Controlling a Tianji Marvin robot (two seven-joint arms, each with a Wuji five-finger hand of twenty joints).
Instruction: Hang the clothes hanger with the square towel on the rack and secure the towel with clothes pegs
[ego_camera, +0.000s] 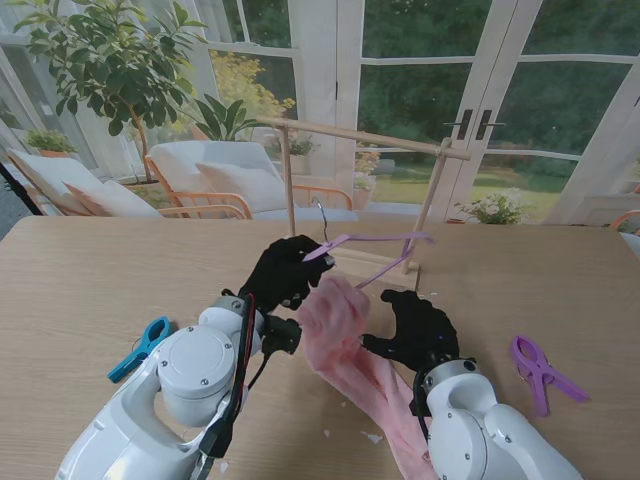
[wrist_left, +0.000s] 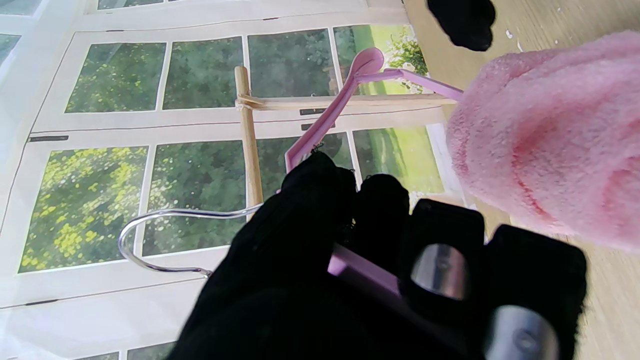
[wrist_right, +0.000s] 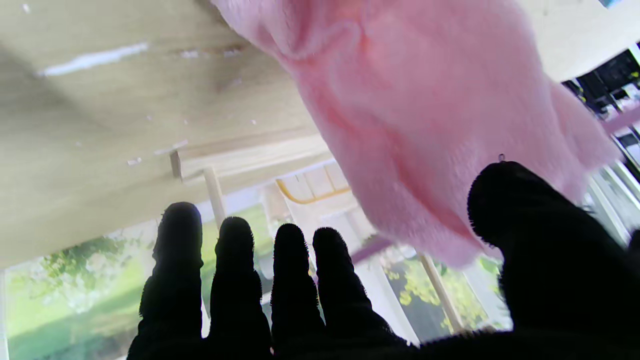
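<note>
The left robot hand (ego_camera: 283, 272) is closed tight around one end of the pink clothes hanger (ego_camera: 372, 252). It holds the hanger up off the bench (ego_camera: 80, 280), probably so the silver hook (wrist_left: 150, 240) can reach the wooden rack (ego_camera: 372, 140). The hook is not on the rack bar yet. The rack stands farther from me, near the windows.

The right robot hand (ego_camera: 418, 330) has its fingers (wrist_right: 235, 280) spread and holds nothing. It sits just beside the pink towel (ego_camera: 350, 345), maybe to steady it.

The towel looks soft and fluffy. It hangs bunched up from the hanger and trails down onto the bench.

A blue peg (ego_camera: 140, 347) lies on the left and a purple peg (ego_camera: 541, 369) on the right, both waiting.
</note>
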